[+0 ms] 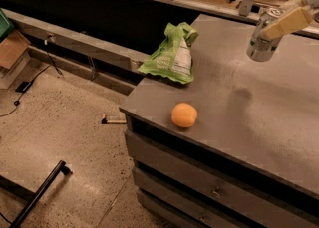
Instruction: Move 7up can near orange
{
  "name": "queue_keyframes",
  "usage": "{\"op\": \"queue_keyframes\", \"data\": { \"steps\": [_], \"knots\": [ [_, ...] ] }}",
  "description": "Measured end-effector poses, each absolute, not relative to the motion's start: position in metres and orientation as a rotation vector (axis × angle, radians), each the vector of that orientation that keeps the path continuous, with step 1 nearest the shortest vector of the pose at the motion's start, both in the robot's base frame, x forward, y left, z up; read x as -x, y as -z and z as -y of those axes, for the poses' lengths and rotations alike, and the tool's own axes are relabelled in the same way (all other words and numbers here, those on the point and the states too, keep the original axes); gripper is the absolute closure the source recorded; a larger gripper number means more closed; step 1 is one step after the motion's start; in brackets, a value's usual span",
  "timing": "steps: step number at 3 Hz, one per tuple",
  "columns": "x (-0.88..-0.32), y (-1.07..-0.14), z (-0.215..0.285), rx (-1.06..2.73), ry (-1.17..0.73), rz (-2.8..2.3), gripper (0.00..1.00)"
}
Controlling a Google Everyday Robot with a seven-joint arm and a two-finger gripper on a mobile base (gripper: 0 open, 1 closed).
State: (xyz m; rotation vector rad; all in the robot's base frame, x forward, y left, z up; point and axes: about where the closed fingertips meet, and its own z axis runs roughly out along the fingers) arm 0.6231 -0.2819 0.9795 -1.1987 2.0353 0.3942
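claw (269, 27) top right, clamped on 7up can (259, 48) — can off the surface (259, 127), well apart from orange (184, 115) nr front edge.

High view down onto counter (259, 122); tool (280, 25) upper right.

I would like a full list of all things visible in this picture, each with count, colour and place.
can: 1, silver-grey, held above the table's far right part
orange: 1, orange, on the table near its front left corner
chip bag: 1, green, at the table's left edge, behind the orange
table: 1, grey, right half of view
box: 1, brown, far left
bar: 1, black, on the floor, lower left
gripper: 1, cream, shut on the can, top right
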Motion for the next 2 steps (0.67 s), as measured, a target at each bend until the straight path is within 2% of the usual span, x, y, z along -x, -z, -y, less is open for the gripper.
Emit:
{"op": "queue_keyframes", "data": {
  "steps": [1,2],
  "knots": [
    [-0.583,-0.985,0.255,1.306,-0.423,-2.001,1.0],
    [-0.568,-0.976,0.24,1.348,-0.452,-2.006,1.0]
  ]
}}
